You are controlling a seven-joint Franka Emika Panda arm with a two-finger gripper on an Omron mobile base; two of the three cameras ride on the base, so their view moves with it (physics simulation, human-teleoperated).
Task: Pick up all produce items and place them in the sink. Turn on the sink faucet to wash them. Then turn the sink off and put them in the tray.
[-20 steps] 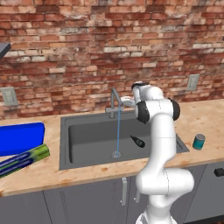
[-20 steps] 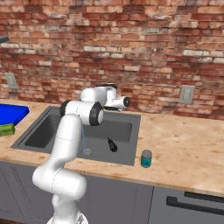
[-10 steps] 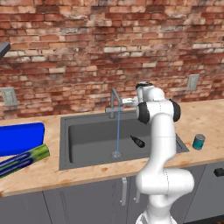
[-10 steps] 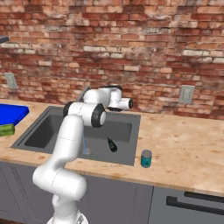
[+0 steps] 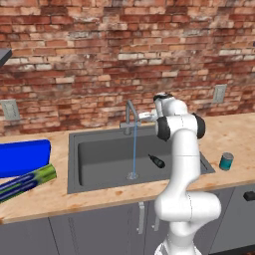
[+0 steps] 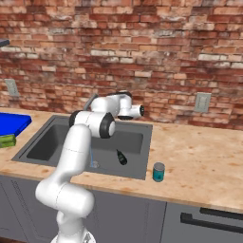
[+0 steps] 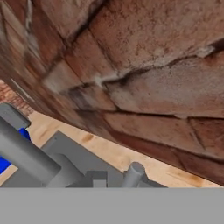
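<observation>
End effector (image 5: 145,116): centre of the left base view, at the back rim of the sink beside the faucet's base, jaws drawn fully together with nothing seen between them; in the right base view it sits just right of centre (image 6: 137,112), close to the brick wall (image 6: 142,52). Sink faucet (image 5: 130,113): thin grey tap at the back edge of the basin, a thin stream of water falling from its spout to the drain; in the hand view its grey parts fill the lower left (image 7: 30,157). Sink (image 5: 99,159): dark grey basin, centre of the left base view, recessed in the light wooden counter (image 5: 234,139). Produce item (image 5: 156,161): small, near-black, elongated, lying on the basin floor right of the stream, apart from it. Tray (image 5: 22,157): bright blue, left edge of the frame, on the counter. Striped box (image 5: 27,182): green and blue, just below the tray. Teal can (image 5: 226,161): upright on the counter, right of the sink.
</observation>
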